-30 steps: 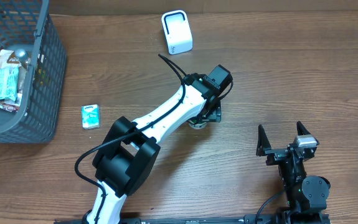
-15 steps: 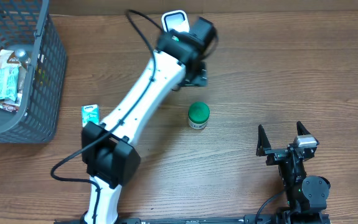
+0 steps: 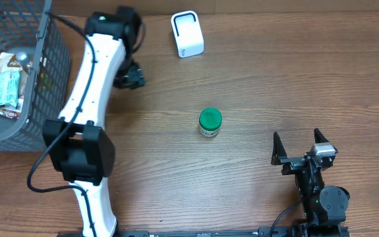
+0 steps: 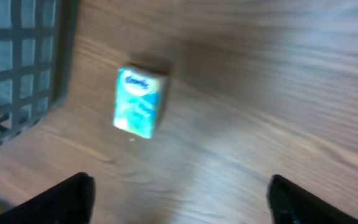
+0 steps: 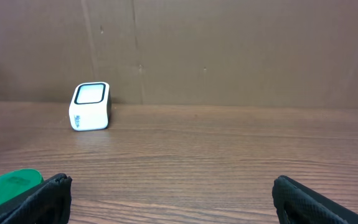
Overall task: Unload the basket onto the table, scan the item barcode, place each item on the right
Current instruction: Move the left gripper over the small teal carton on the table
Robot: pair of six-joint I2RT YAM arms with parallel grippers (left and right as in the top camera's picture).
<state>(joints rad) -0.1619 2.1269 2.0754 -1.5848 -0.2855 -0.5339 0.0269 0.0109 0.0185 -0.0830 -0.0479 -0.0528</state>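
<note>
A small jar with a green lid [image 3: 209,122] stands upright mid-table; its lid [image 5: 10,186] shows at the right wrist view's lower left. The white scanner [image 3: 188,34] sits at the far edge, its window [image 5: 90,93] facing up. My left gripper [image 3: 130,76] hangs at the far left by the basket, open and empty. Its wrist view, blurred, shows the open gripper [image 4: 188,205] above bare wood, with a small teal-and-white box [image 4: 140,102] lying ahead. My right gripper [image 3: 299,146] rests open and empty at the near right, wide apart in its own view [image 5: 172,202].
A dark wire basket [image 3: 51,85] holding several wrapped packets fills the far left; its mesh wall [image 4: 17,62] is close to the teal box. The left arm's elbow [image 3: 77,155] lies across the table's left side. A brown cardboard wall [image 5: 228,50] backs the table.
The left arm has swung from over the green-lidded jar, past the scanner, to the far left near the basket. The jar stays standing mid-table. The right arm has not moved.
</note>
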